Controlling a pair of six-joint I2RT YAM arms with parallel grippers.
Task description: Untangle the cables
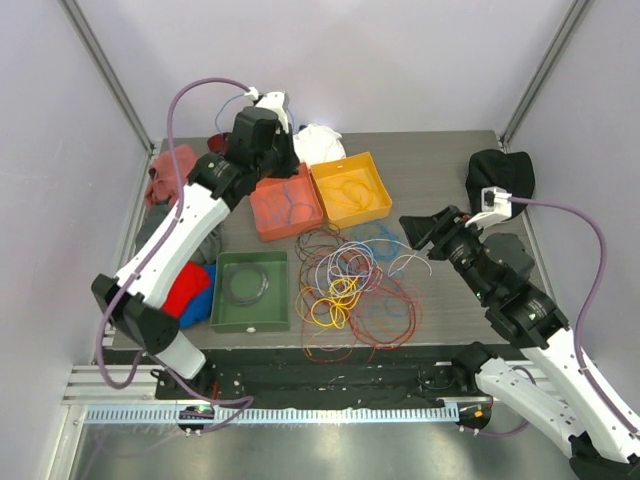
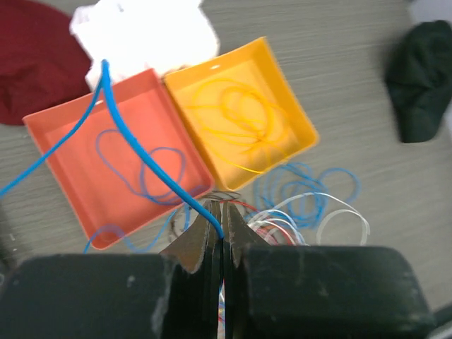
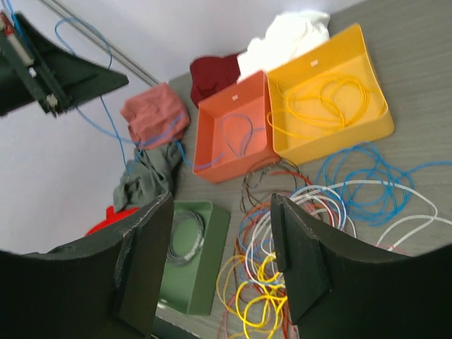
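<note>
While the left jaws are squeezed fully together on a thin blue cable (image 2: 141, 150), the right jaws hang wide apart with nothing in them. We get the pinch best from the left wrist view. The blue strand comes out right between the closed tips, climbs up and to the left, then doubles back down toward the square orange plastic tray (image 2: 70, 169), where more blue loops lie on its floor. From the top view that grip is hidden behind the arm itself, raised above the orange tray. The right wrist view shows the blue line dangling from the left jaws down to that tray.

The main tangle of red, yellow, white and blue cables (image 1: 350, 290) sits on the dark grey counter (image 1: 440, 170). It's on the near side of the orange tray and the square yellow plastic tray (image 1: 375, 195), with the green rectangular tray (image 1: 222, 310) to its left. The right jaws are by the tangle's right edge, not touching any wire as far as we can tell. A yellow cable (image 2: 236, 116) is coiled in the yellow tray, and a grey coil (image 1: 246, 283) lies in the green one.
</note>
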